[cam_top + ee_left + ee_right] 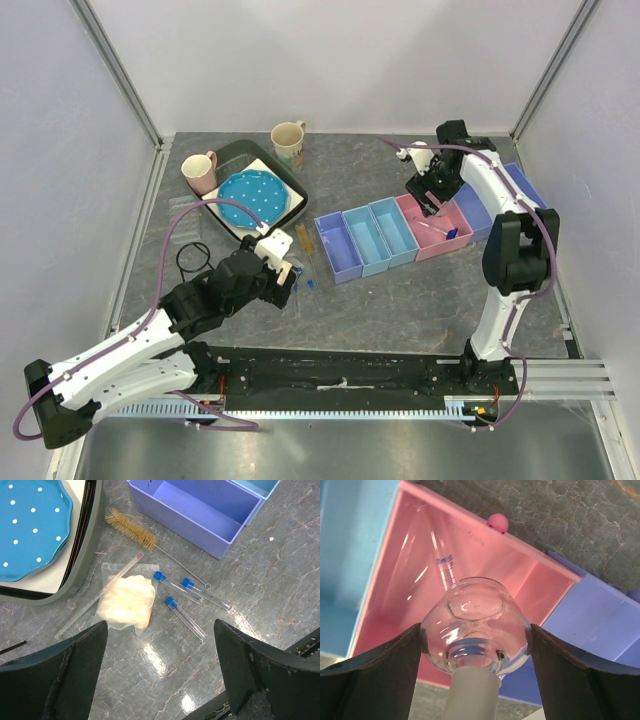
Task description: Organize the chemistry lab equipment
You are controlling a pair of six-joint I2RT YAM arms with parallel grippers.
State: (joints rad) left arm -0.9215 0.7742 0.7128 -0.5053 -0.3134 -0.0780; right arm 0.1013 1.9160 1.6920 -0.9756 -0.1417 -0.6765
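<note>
My right gripper [475,645] is shut on a small clear flask [475,615] with a white stopper [472,700], its fingers pressing both sides of the bulb. It hangs above the pink bin [385,605], where a thin clear cylinder [445,567] lies. From above, the right gripper [430,200] is over that pink bin [437,245]. My left gripper [160,670] stands open above bare table. Just beyond it lie three blue-capped tubes [185,611], a whitish bag [127,602], a thin glass rod [100,597] and a bristle brush [131,527].
A row of bins runs from purple [338,247] through light blue [367,238] and pink to purple [475,215]. At back left a dark tray [228,160] holds the blue dotted plate [250,195], with two mugs [199,172] beside it. A black wire frame [192,258] lies at the left.
</note>
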